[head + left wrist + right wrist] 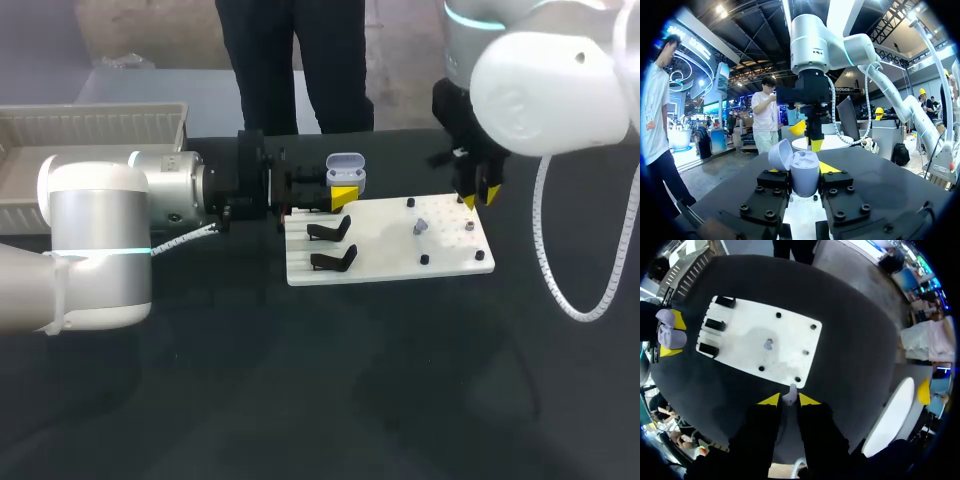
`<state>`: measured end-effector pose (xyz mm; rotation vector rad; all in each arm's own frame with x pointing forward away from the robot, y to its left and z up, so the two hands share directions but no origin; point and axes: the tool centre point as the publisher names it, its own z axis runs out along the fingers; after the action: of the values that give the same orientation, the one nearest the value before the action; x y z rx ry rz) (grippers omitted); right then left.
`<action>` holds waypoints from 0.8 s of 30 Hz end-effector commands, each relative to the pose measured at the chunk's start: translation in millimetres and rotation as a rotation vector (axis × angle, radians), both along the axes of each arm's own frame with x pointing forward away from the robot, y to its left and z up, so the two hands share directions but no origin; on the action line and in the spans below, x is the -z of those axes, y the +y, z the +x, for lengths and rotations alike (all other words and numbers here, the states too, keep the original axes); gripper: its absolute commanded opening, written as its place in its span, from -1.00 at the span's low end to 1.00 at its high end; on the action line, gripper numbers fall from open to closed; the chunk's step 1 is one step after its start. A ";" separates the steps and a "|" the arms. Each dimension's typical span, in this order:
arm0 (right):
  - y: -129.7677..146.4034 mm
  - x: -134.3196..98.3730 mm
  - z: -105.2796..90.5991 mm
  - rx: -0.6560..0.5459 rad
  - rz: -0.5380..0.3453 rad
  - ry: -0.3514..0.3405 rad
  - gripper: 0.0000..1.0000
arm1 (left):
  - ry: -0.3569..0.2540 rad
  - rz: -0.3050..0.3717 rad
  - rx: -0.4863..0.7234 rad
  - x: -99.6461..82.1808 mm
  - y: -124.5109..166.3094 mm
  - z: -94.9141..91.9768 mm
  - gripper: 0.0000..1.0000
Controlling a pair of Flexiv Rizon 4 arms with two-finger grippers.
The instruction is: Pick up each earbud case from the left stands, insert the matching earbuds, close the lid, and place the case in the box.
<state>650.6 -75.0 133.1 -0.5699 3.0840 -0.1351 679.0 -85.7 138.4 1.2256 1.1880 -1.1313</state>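
Observation:
My left gripper (343,197) is shut on a lavender earbud case (346,172) with its lid open, held just off the far left corner of the white board (390,262). In the left wrist view the case (805,173) sits upright between the fingers, and its lid (780,155) is tipped back. My right gripper (478,199) hangs over the board's far right corner, shut on a small pale earbud (791,390). Another earbud (421,227) stands on the board's middle (768,344). Three empty black stands (331,232) (334,262) sit at the board's left end.
A pale grey box (90,128) stands at the back left of the table, behind my left arm. Small black pegs (424,259) dot the board's right half. The dark tabletop (330,380) in front of the board is bare.

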 end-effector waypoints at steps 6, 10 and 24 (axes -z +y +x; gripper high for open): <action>13.0 -26.4 -25.1 -0.024 0.010 -0.014 -1.00 | -0.005 -0.005 -0.006 1.1 -0.1 -1.2 -1.00; 13.0 -26.4 -25.1 -0.024 0.010 -0.014 -1.00 | -0.005 -0.005 -0.006 1.1 -0.1 -1.2 -1.00; 24.0 -32.6 -39.2 0.580 0.086 -0.059 -1.00 | -0.005 -0.005 -0.006 1.1 -0.1 -1.2 -1.00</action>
<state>621.8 -54.9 158.5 -0.3577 3.1077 -0.0783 679.0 -85.7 138.4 1.2256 1.1881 -1.1313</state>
